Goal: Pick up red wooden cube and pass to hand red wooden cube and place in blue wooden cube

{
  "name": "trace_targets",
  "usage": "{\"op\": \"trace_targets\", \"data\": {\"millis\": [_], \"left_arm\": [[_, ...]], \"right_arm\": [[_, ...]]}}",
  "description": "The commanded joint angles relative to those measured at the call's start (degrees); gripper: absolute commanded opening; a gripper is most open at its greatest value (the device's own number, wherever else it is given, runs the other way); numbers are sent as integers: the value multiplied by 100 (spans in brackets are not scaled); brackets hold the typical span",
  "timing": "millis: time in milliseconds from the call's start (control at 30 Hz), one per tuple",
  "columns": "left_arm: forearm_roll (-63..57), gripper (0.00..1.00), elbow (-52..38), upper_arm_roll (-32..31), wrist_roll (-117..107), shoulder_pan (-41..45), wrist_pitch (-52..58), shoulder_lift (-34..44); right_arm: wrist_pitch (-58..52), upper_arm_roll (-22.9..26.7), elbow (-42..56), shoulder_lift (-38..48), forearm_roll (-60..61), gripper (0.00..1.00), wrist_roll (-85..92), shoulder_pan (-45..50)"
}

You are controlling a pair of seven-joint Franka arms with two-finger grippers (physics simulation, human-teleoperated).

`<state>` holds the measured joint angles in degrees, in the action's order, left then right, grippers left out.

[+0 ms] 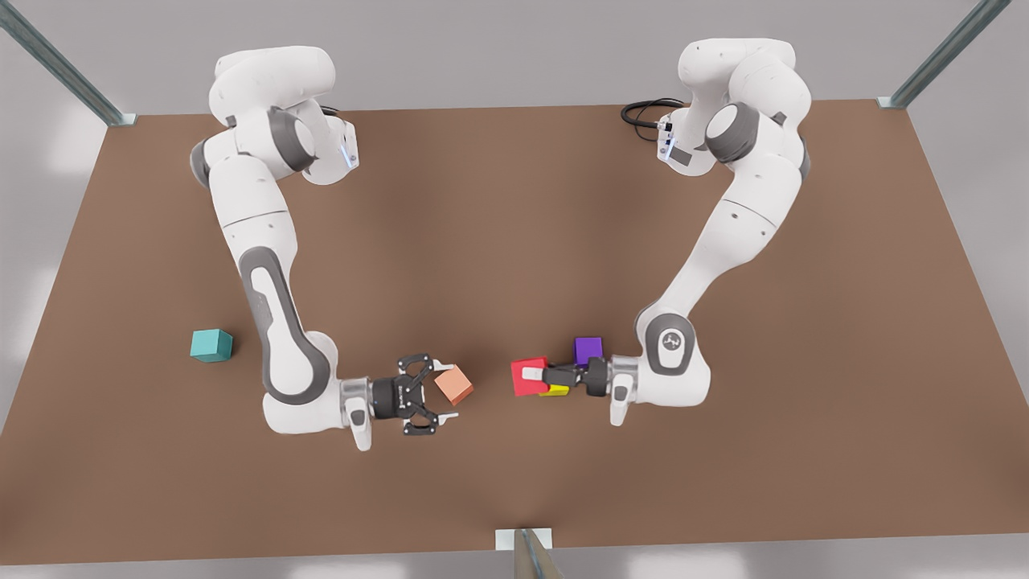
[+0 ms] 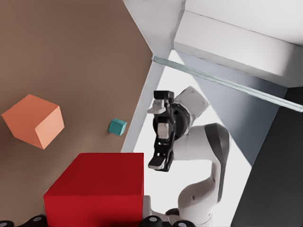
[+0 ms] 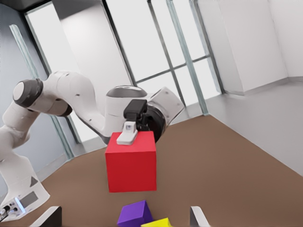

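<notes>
My left gripper (image 1: 537, 376), on the arm at the front view's right, is shut on the red wooden cube (image 1: 529, 376), holding it off the table with its fingers pointing toward the other arm. That cube (image 2: 97, 189) sits close in the left wrist view. Farther off in the right wrist view, it (image 3: 131, 163) has a white finger pad (image 3: 128, 135) on its top face. The hand, my right gripper (image 1: 446, 392), stands open at the front view's left, facing the cube across a short gap, with nothing between its fingers. The blue wooden cube (image 1: 211, 345) rests far to the front view's left.
A salmon-orange cube (image 1: 454, 384) lies on the table right beside the hand's upper finger. A purple cube (image 1: 588, 350) and a yellow cube (image 1: 555, 392) sit under and behind my left gripper. Metal posts stand at the table's corners and front edge.
</notes>
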<state>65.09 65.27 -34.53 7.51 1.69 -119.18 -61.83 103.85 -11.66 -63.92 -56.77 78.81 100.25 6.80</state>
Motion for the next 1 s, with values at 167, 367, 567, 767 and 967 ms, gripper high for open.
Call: {"op": "trace_targets", "data": {"millis": [167, 367, 567, 767, 967], "left_arm": [[82, 67, -67, -98, -47, 60, -351, -13], [82, 67, -102, -98, -48, 130, -351, -13], [82, 67, -93, -98, -47, 139, -395, -22], [82, 67, -102, -98, -39, 139, -404, -22], [82, 67, -102, -98, -39, 165, -404, -13]], "right_arm": [[549, -3, -76, -80, 627, 100, 3203, 339], [786, -3, -76, -168, 899, 100, 3212, 541], [839, -12, -76, -176, 1093, 100, 3203, 629], [900, -21, -76, -185, 1137, 100, 3185, 691], [962, -21, -76, -220, 1278, 100, 3194, 796]]}}
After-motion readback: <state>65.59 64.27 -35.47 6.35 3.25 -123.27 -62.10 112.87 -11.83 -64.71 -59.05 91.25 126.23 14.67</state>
